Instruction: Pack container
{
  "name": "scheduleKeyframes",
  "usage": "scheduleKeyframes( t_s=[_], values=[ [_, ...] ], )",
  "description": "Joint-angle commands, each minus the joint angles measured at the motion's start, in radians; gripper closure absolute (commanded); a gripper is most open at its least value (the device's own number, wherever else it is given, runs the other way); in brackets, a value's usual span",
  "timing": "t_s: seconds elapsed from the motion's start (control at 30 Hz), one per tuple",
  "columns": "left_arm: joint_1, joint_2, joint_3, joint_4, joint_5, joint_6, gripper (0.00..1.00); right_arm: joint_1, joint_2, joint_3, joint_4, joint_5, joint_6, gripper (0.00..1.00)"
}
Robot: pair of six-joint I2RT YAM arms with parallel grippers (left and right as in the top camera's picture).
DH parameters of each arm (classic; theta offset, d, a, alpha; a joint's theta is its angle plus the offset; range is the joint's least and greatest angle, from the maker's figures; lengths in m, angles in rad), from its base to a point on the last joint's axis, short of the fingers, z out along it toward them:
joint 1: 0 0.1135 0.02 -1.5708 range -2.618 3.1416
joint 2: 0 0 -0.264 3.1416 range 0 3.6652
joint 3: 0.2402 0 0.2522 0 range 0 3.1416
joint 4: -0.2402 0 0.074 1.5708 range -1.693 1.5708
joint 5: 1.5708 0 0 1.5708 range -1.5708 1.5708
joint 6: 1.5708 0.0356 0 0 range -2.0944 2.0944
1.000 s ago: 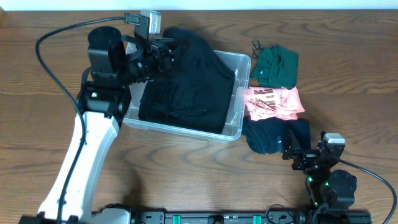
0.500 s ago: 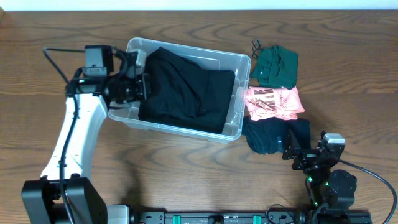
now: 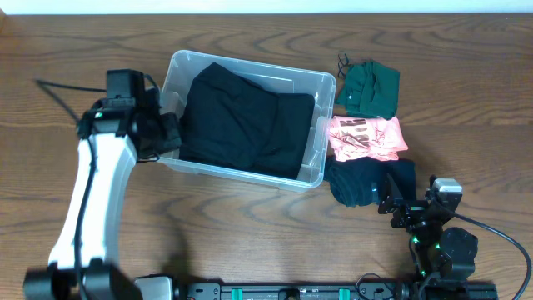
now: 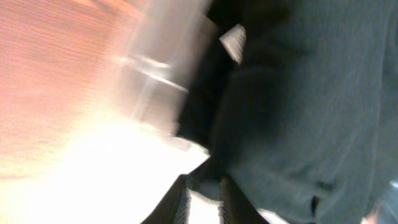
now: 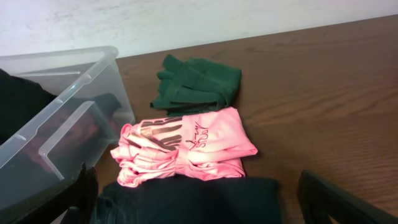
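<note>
One garment packed, three left outside. In the container (image 3: 250, 65), left of centre on the table (image 3: 466, 83): a black garment (image 3: 241, 121) spread flat, covering most of the floor and sitting below the rim. A second ago, heaped over the far left corner under the left gripper (image 3: 169, 133); half a second ago, pressed down along the left edge; now still being adjusted. Since then, drawn back out over the left wall to hover there at the garment's edge. Cannot tell whether clenched or released: left wrist view smeared by motion, showing only dark cloth and clear plastic. No cloth trailing from it in the overhead view, so probably let go. Container in the same spot as half a second ago.

To its right, unchanged: a green garment (image 3: 371, 87) at the far end, a pink garment (image 3: 366, 137) in the middle, a dark garment (image 3: 362, 182) nearest, all in a column close to the right wall. Just beside the dark one, the right gripper (image 5: 199, 205), fingers spread wide, gripping nothing, unmoved throughout.

Reads as first placement still being adjusted, roughly a quarter of the job. Leaves the top of the black layer as the only room, and a choice of arm for the next pick, with the right one far closer.
</note>
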Motion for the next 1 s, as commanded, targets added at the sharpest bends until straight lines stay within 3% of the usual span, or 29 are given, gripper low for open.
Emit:
scheduleKeyframes(
  t_s=[0.0, 0.03, 0.07, 0.33, 0.6, 0.7, 0.97],
  values=[
    [0.004, -0.122, 0.054, 0.014, -0.145, -0.122, 0.43, 0.014, -0.005, -0.002, -0.002, 0.003, 0.008, 0.01],
    [0.002, -0.153, 0.054, 0.025, -0.144, -0.133, 0.34, 0.014, -0.005, -0.002, -0.002, 0.003, 0.008, 0.01],
    [0.000, -0.175, 0.054, 0.032, -0.143, -0.141, 0.33, 0.014, -0.005, -0.002, -0.002, 0.003, 0.007, 0.01],
    [-0.027, -0.198, 0.053, 0.330, 0.134, -0.071, 0.35, 0.014, -0.005, -0.002, -0.002, 0.003, 0.007, 0.01],
    [-0.140, 0.135, 0.052, 0.512, 0.155, -0.018, 0.59, 0.014, -0.005, -0.002, -0.002, 0.003, 0.008, 0.01],
    [-0.179, 0.249, 0.052, 0.522, 0.161, -0.018, 0.61, 0.014, -0.005, -0.002, -0.002, 0.003, 0.008, 0.01],
    [-0.201, 0.467, 0.052, 0.462, 0.011, -0.061, 0.61, 0.014, -0.005, -0.002, -0.002, 0.003, 0.008, 0.01]
  ],
)
